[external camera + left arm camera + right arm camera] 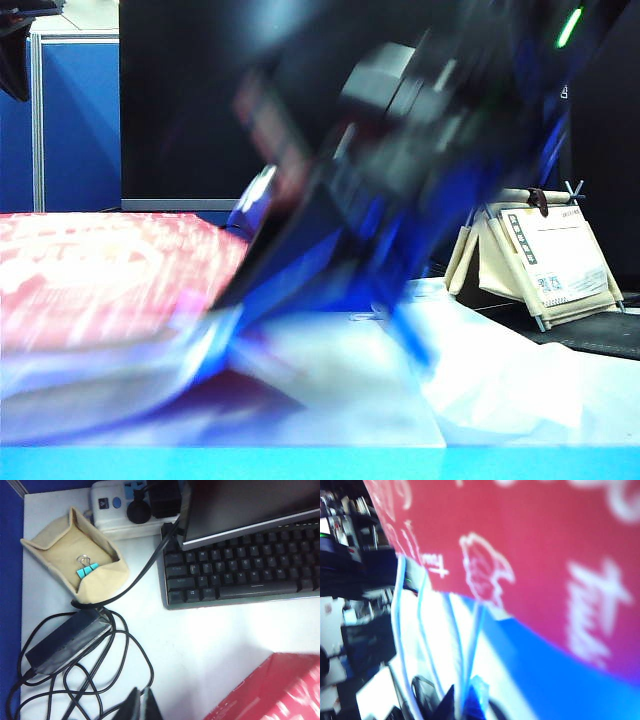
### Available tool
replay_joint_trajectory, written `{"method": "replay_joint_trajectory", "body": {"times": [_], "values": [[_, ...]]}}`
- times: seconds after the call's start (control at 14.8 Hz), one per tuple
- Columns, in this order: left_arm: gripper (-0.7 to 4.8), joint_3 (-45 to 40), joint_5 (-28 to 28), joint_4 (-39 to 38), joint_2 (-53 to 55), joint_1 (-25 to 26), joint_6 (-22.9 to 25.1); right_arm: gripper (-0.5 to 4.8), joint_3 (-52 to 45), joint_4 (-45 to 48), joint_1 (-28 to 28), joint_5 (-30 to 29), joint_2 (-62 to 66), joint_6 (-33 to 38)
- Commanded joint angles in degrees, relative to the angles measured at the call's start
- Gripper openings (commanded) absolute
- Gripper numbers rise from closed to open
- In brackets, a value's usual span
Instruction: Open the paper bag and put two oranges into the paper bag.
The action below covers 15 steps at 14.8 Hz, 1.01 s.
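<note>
- Exterior view: the right gripper point(235, 290) was seen as a large, heavily blurred dark mass with blue parts, reaching down from the upper right toward the middle of the table. Its jaws could not be made out in this view.
- The paper bag point(100, 270) was seen lying flat on the left of the table, its red face with white print turned upward, close beside the gripper tip.
- Crumpled white plastic point(500, 370) was seen on the right of the table, and a beige stand holding printed cards point(545, 260) stood behind it.
- No oranges could be identified in this view.
- Left wrist view: the left gripper point(141, 705) was seen with its dark fingertips pressed together, closed on nothing, above the white desk.
- A corner of the paper bag point(275, 690) was visible near the gripper but apart from it.
- A beige fabric tray point(60, 545) holding a teal binder clip point(86, 569), a black power adapter point(67, 640) with tangled cables, a keyboard point(240, 570) and a power strip point(125, 505) were also in view.
- Right wrist view: the right gripper point(462, 705) was seen closed, with the white cord handles point(422, 625) of the bag running down between its fingertips.
- The red bag face with white animal outlines filled the area beyond the gripper.
</note>
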Motion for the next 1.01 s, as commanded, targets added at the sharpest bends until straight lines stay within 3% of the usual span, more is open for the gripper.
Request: {"method": "replay_joint_trajectory", "body": {"times": [0.07, 0.2, 0.27, 0.47, 0.54, 0.67, 0.88, 1.01], "values": [[0.21, 0.2, 0.8, 1.0, -0.2, 0.0, 0.1, -0.06, 3.9, -6.2, -4.3, 1.0, -11.9, -0.5], [0.2, 0.2, 6.5, 1.9, -0.2, 0.0, -0.1, -0.06, 10.2, -9.0, -6.5, 2.3, -17.8, -0.7], [0.2, 0.2, 9.0, 2.1, -0.3, 0.0, -0.1, -0.06, 15.0, -13.9, -6.9, 6.3, -19.6, -3.0], [0.2, 0.2, 10.7, 2.0, -0.5, 0.0, -0.2, -0.06, 27.6, -31.9, -8.7, 17.7, -20.0, -12.9], [0.2, 0.2, 10.8, 2.0, -0.5, 0.0, -0.3, -0.06, 30.3, -33.5, -9.9, 19.0, -20.0, -13.4], [0.2, 0.2, 10.8, 2.0, -0.5, 0.0, -0.8, -0.06, 35.2, -33.8, -13.9, 18.8, -19.8, -13.4], [0.2, 0.2, 10.8, 2.0, -0.5, 0.0, -0.9, -0.06, 43.1, -34.3, -15.4, 18.7, -18.6, -13.4], [0.2, 0.2, 10.8, 2.0, -0.5, 0.0, -1.0, -0.06, 47.2, -34.3, -15.4, 13.8, -16.1, -11.6]]}}
